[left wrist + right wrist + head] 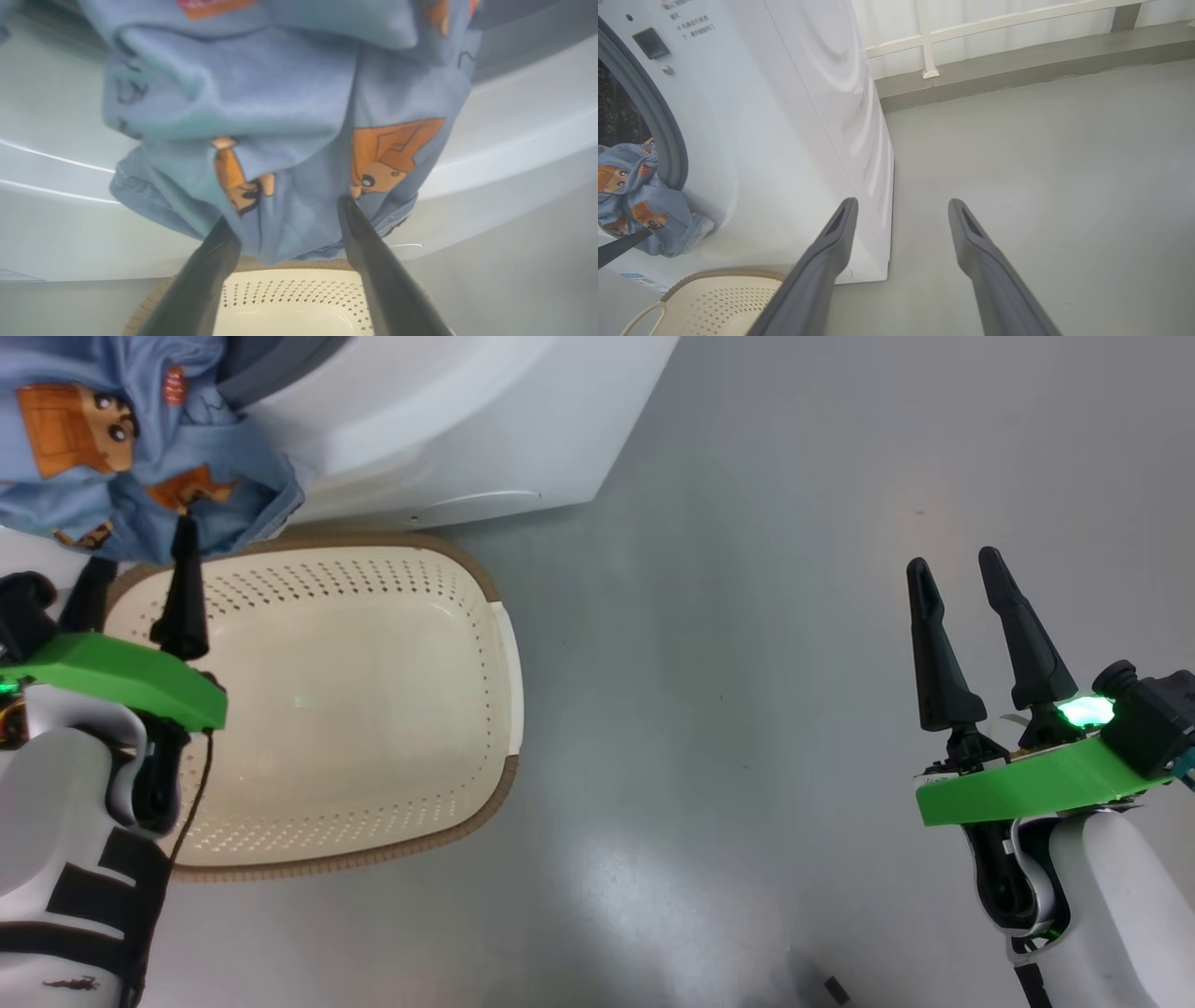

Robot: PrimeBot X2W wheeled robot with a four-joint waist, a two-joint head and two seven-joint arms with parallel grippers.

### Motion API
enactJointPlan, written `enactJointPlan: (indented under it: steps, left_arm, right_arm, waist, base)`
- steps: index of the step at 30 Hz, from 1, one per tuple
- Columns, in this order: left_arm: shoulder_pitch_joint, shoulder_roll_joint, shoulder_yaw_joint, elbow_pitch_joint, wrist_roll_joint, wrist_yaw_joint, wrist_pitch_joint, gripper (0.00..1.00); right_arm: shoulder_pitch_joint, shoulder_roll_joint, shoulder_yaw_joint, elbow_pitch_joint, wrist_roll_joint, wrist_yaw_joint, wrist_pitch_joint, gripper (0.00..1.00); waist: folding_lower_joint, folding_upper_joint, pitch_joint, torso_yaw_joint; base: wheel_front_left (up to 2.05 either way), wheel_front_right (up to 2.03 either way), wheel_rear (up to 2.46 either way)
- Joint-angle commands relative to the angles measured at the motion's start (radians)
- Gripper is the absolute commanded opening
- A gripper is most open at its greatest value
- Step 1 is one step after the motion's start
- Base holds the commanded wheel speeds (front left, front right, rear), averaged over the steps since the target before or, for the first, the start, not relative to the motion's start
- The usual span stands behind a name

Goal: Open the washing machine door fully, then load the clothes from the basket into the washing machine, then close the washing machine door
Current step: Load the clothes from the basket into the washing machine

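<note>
The light blue bear-print clothes (93, 439) hang out of the washing machine (448, 420) mouth, draped over its white front lip (514, 154) above the basket (512, 775). The cream basket holds nothing. My left gripper (142, 543) points up at the cloth's lower hem, open, with its fingertips against the fabric (261, 102) on either side of the hem (285, 212). My right gripper (952, 560) is open over bare floor at the right, far from the basket. In the right wrist view the clothes (640, 200) spill past the grey seal (668, 140). The washing machine door is out of view.
Grey floor (747, 663) stretches to the right of the basket and the machine. A low ledge with a white railing (924, 37) runs behind the machine's side. A blue label (640, 279) sits low on the machine's front, just above the basket (724, 298).
</note>
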Motion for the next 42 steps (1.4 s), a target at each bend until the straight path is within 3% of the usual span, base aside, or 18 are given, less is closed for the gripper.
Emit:
enactJointPlan:
  steps: [1, 7, 22, 23, 24, 25, 26, 34, 42]
  left_arm:
    - [-0.02, 0.057, -0.025, -0.033, -0.05, 0.001, -0.006, 1.0]
    - [-0.027, 0.101, -0.107, -0.095, -0.121, 0.001, -0.006, 1.0]
    - [-0.079, 0.148, -0.113, -0.106, -0.143, 0.001, -0.006, 1.0]
    - [-0.083, 0.15, -0.112, -0.103, -0.142, 0.001, -0.006, 0.59]
    - [-0.086, 0.151, -0.11, -0.1, -0.141, 0.001, -0.006, 0.38]
    - [-0.087, 0.152, -0.109, -0.098, -0.14, 0.001, -0.006, 0.07]
    - [-0.088, 0.152, -0.108, -0.097, -0.139, 0.001, -0.006, 0.0]
    - [-0.067, 0.152, -0.089, -0.137, -0.116, 0.001, -0.006, 0.0]
    - [-0.014, 0.15, 0.008, -0.262, -0.049, 0.001, -0.006, 0.0]
  right_arm:
    - [0.004, 0.001, 0.017, -0.027, -0.004, 0.006, -0.005, 1.0]
    - [0.003, 0.007, 0.013, -0.03, -0.005, 0.006, -0.005, 1.0]
    - [-0.004, 0.004, 0.027, -0.037, -0.003, 0.006, -0.005, 1.0]
    - [-0.004, 0.004, 0.027, -0.038, -0.003, 0.006, -0.005, 1.0]
    - [-0.004, 0.005, 0.027, -0.038, -0.003, 0.006, -0.005, 1.0]
    - [-0.004, 0.006, 0.026, -0.038, -0.003, 0.006, -0.005, 1.0]
    - [-0.004, 0.008, 0.024, -0.038, -0.004, 0.006, -0.005, 1.0]
    - [-0.004, 0.02, 0.013, -0.041, -0.004, 0.006, -0.005, 1.0]
    - [-0.006, 0.031, 0.007, -0.04, -0.001, 0.006, -0.005, 1.0]
  waist:
    - [0.0, 0.0, 0.014, -0.011]
    - [0.0, 0.0, 0.02, -0.011]
    - [0.0, 0.0, 0.022, -0.036]
    - [0.0, 0.0, 0.022, -0.038]
    - [0.0, 0.0, 0.022, -0.04]
    - [0.0, 0.0, 0.022, -0.041]
    - [0.0, 0.0, 0.021, -0.042]
    - [0.0, 0.0, 0.014, -0.028]
    - [0.0, 0.0, 0.009, 0.005]
  base:
    - [0.0, 0.0, 0.0]
    - [0.0, 0.0, 0.0]
    - [0.0, 0.0, 0.0]
    - [0.0, 0.0, 0.0]
    - [0.0, 0.0, 0.0]
    - [0.0, 0.0, 0.0]
    - [0.0, 0.0, 0.0]
    - [0.0, 0.0, 0.0]
    - [0.0, 0.0, 0.0]
